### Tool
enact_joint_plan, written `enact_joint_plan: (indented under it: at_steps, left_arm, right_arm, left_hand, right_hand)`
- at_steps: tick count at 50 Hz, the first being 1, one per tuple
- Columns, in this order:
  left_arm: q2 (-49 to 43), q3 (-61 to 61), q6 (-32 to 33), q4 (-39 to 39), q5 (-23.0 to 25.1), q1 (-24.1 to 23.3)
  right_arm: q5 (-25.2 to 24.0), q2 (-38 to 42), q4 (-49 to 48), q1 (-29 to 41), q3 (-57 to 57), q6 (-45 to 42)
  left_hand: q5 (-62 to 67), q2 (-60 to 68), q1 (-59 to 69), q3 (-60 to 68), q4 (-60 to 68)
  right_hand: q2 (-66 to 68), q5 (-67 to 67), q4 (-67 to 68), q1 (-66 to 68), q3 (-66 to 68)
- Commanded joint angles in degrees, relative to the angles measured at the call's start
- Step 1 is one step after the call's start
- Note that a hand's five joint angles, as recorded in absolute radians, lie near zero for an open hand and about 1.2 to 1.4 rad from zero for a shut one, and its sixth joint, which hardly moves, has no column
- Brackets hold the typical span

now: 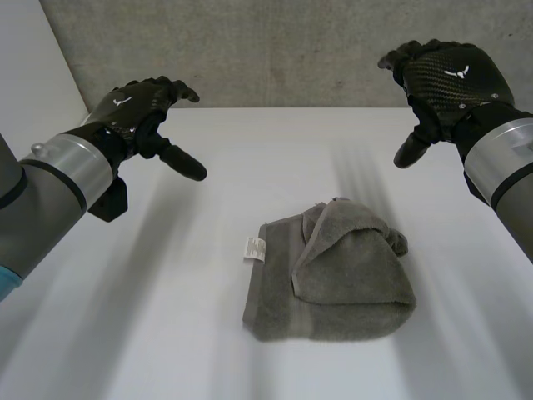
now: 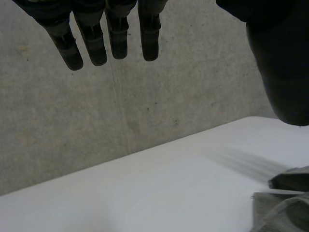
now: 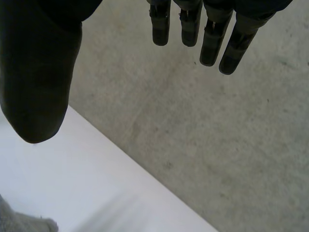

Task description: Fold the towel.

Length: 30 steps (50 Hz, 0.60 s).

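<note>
A grey towel (image 1: 333,279) lies crumpled and loosely doubled over on the white table (image 1: 166,333), a white label (image 1: 255,248) at its left edge. My left hand (image 1: 137,112) hovers high at the back left, open, fingers (image 2: 94,46) straight and thumb (image 2: 282,72) apart, well clear of the towel. My right hand (image 1: 450,79) hangs at the back right, open as well, fingers (image 3: 212,43) straight and thumb (image 3: 38,87) spread. The towel lies in front of the hands and between them, not below either thumb.
A grey concrete wall (image 1: 283,50) rises behind the table's far edge. Bare white tabletop surrounds the towel on every side.
</note>
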Motion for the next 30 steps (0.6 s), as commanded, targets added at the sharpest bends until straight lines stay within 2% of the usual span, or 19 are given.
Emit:
enact_joint_plan:
  at_steps: [1, 7, 12, 30]
  left_arm:
    - [-0.49, 1.71, -0.47, -2.34, -3.67, -0.53]
    - [-0.49, 2.24, -0.38, -2.6, -6.84, -0.62]
    - [-0.31, 2.24, -0.38, -2.61, -6.93, -0.62]
    - [-0.57, 1.62, -0.38, -2.25, -7.02, -1.5]
  right_arm:
    - [1.99, 2.88, 3.95, 0.01, -2.13, -0.03]
    - [2.43, 3.93, 5.44, -0.34, -3.27, 3.74]
    - [2.34, 3.93, 5.62, -1.13, -3.71, 6.65]
    - [2.34, 3.67, 5.62, -1.58, -3.71, 6.83]
  left_hand:
    - [-1.79, -3.49, -6.33, -3.31, -3.76]
    - [-1.79, -3.49, -6.33, -3.31, -3.76]
    - [-1.63, -3.33, -6.17, -3.31, -3.76]
    - [-1.96, -3.66, -6.5, -3.31, -3.76]
  right_hand:
    - [-4.57, -3.61, -4.35, -3.66, -3.03]
    - [-4.57, -3.61, -4.35, -3.66, -3.03]
    - [-4.57, -3.61, -4.35, -3.66, -3.03]
    - [-4.57, -3.61, -4.35, -3.66, -3.03]
